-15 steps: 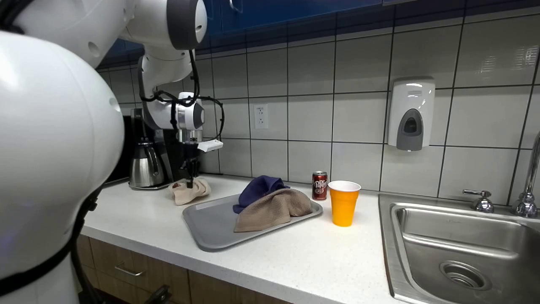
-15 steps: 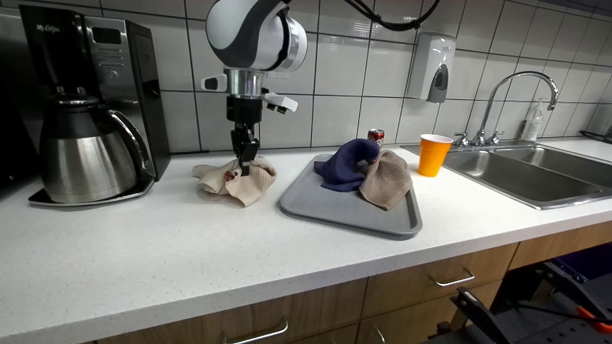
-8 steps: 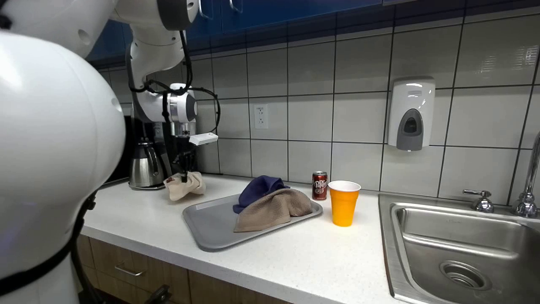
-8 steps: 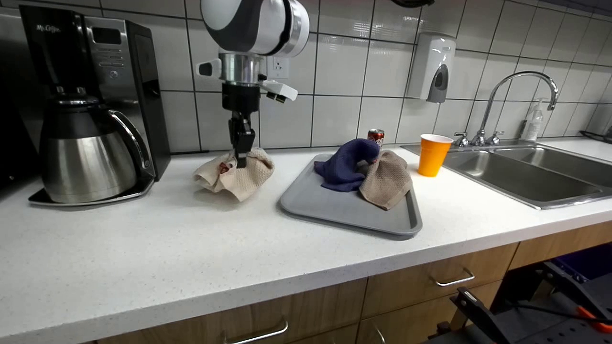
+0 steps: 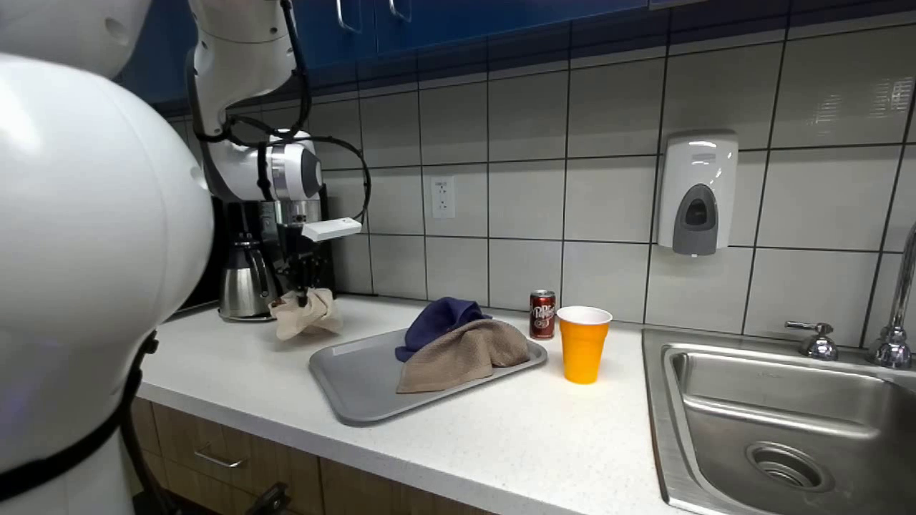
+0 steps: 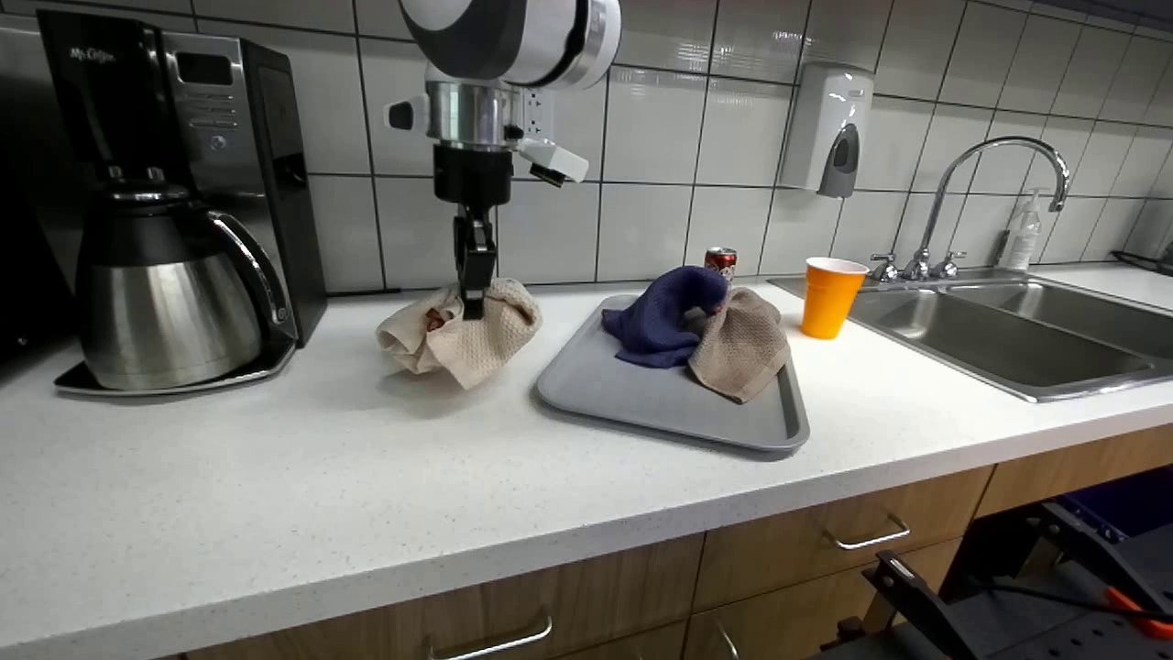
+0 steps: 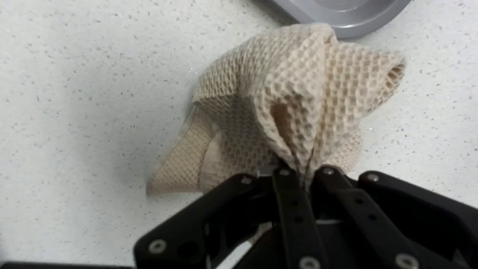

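Note:
My gripper (image 7: pixel 305 175) is shut on a beige waffle-weave cloth (image 7: pixel 231 112), with bunched folds pinched between the fingertips. The cloth also shows in both exterior views (image 5: pixel 318 315) (image 6: pixel 490 344), hanging from the gripper (image 6: pixel 473 310) just over the white counter, with a shadow below it. A small reddish-brown patch (image 6: pixel 437 318) shows in its folds; what it is cannot be told. A grey tray (image 6: pixel 623 394) lies beside it. On the tray are a navy cloth (image 6: pixel 664 316) and a brown cloth (image 6: pixel 742 344). The tray's corner shows in the wrist view (image 7: pixel 354 31).
A coffee maker (image 6: pixel 266 183) with a steel carafe (image 6: pixel 169 316) stands on the other side of the cloth from the tray. A red can (image 5: pixel 542 315) and an orange cup (image 5: pixel 583 350) stand past the tray, before a steel sink (image 5: pixel 662 429). A tiled wall is behind.
The gripper has risen a little with the beige cloth, whose edges have come up off the counter. In an exterior view, both shifted left, toward the coffee maker. The tray and other objects stayed.

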{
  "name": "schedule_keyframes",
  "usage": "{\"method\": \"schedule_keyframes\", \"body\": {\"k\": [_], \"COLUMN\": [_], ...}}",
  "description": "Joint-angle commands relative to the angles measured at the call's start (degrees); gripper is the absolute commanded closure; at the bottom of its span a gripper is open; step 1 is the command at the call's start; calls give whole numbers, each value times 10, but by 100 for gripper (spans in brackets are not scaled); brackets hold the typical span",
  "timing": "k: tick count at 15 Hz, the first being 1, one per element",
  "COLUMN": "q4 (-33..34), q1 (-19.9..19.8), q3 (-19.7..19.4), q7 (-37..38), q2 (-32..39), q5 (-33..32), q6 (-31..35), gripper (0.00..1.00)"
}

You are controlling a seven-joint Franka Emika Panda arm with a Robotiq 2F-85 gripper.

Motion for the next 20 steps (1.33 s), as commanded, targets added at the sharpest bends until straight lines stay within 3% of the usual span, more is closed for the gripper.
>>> {"method": "schedule_keyframes", "body": {"k": [1, 20], "q4": [-68, -274], "q1": [3, -5], "q3": [-5, -10], "q7": [55, 289], "q2": [-60, -271], "q5": [-19, -73], "q6": [21, 18], "gripper": [98, 98]}}
